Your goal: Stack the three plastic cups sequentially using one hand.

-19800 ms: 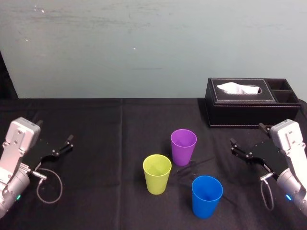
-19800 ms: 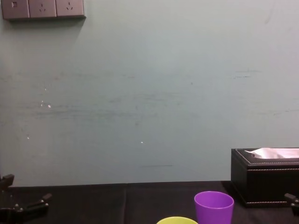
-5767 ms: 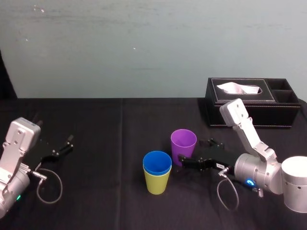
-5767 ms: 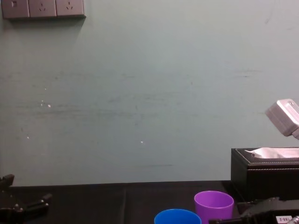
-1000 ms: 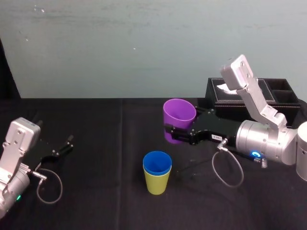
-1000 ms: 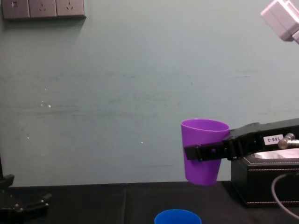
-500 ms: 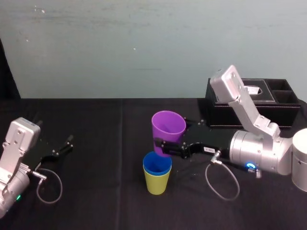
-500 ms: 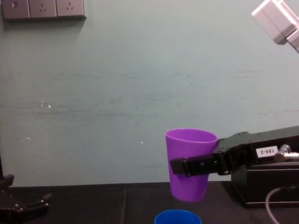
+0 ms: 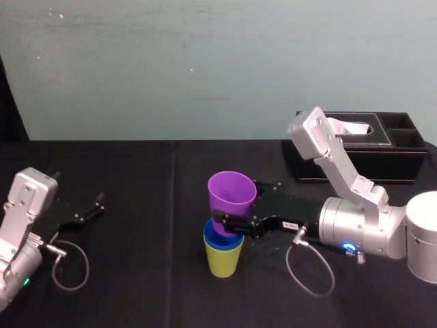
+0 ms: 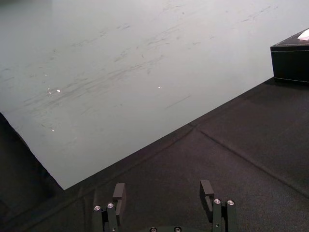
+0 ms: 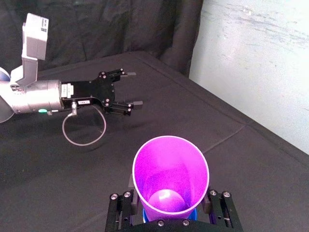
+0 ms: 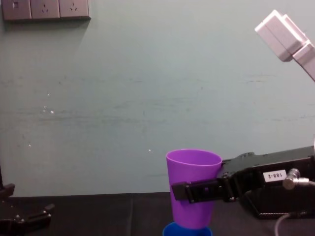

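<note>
- The yellow-green cup is seen upright on the black tablecloth, nearest the robot and near the middle of the table.
- The blue cup is nested inside it, with just its upper band showing.
- The purple cup is held upright directly above the two, its base at the blue cup's mouth; whether they touch cannot be told.
- The right gripper is reached in from the right and clamped on the purple cup's lower part, one finger on each side.
- The left gripper is parked at the left, well apart from the cups, its fingers spread.
- A black tissue box is set at the far right, by the wall.
</note>
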